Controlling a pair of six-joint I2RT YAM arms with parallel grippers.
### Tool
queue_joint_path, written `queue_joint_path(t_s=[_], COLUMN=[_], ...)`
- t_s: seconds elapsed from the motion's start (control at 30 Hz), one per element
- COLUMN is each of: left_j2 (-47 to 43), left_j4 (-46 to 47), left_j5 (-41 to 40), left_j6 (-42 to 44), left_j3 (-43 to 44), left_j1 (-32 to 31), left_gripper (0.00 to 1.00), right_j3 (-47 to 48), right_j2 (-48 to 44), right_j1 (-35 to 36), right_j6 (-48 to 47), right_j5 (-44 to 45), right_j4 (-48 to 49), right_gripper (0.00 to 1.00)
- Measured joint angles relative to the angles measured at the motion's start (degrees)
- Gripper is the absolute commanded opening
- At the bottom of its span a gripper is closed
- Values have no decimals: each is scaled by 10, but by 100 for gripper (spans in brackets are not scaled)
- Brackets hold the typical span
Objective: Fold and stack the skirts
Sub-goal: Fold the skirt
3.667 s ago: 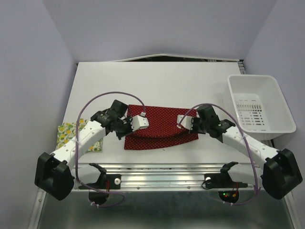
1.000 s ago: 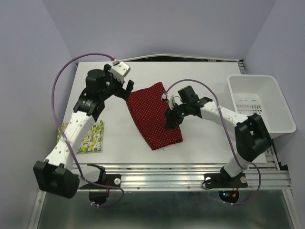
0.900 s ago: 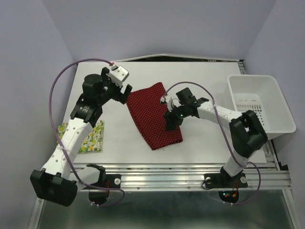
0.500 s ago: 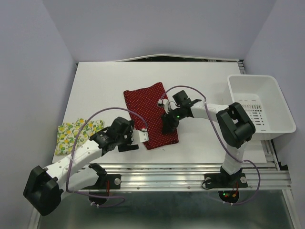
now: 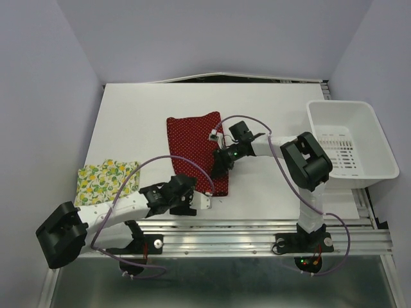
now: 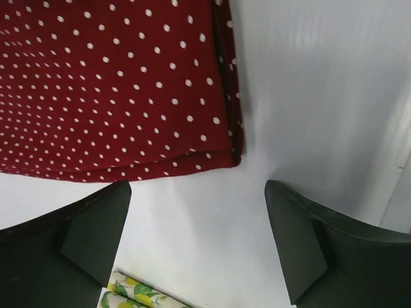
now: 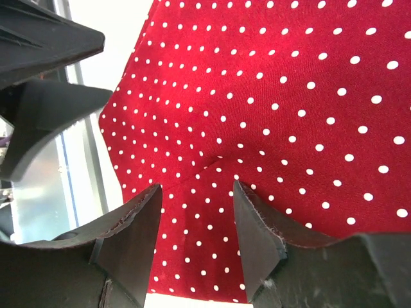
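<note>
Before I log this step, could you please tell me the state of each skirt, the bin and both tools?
Red polka-dot skirt: folded, flat on the table.
Lemon-print skirt: flat, looks folded, apart at the left.
White bin: upright, looks empty.
Left tool: wide open, holding nothing, just off the red skirt's corner.
Right tool: open, tips down on the red skirt.

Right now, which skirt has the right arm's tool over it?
The dark red polka-dot skirt, in the middle; the lemon-print skirt lies apart at the left.
</note>
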Motion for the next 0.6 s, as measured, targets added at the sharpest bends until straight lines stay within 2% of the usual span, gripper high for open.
queue_joint_path(t_s=[0.27,0.3,0.47,0.6], left_j2=[66,77,124,139], left_j4=[108,123,198,219], left_j5=[-56,-64,-104,-133], left_j6=[-26,-32,-51,-54], left_j3=[4,8,15,14], left_j1=[-30,-35,-69,-95], left_gripper=[98,94,91,85], right_j3=[2,2,5,6], right_j2=[10,10,14,15], right_j1=[0,0,0,0], right_j6=[12,13,15,16], right_j5=[-20,-20,-24,-26], right_j4=[9,9,9,9], right_gripper=[54,54,54,54])
